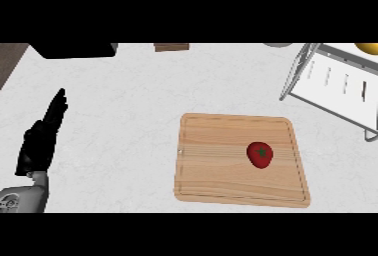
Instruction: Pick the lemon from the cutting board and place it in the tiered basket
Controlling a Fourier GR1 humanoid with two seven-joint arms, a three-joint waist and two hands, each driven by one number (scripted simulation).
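Note:
A wooden cutting board [221, 170] lies on the white counter, right of centre. On it rests a red fruit with a green stem [260, 154], like a tomato; no lemon shows on the board. The tiered basket [336, 87], with a white tray and metal frame, stands at the upper right. A yellow object [367, 47] sits at its top right corner, cut by the view's edge. My left hand [40, 142] rests at the left, fingers straight and pointing up, well away from the board. My right hand does not show.
A black object [74, 50] stands at the back left. A small brown block [171, 47] and a grey round thing [277, 44] sit along the far edge. The counter's dark edge shows at the upper left corner.

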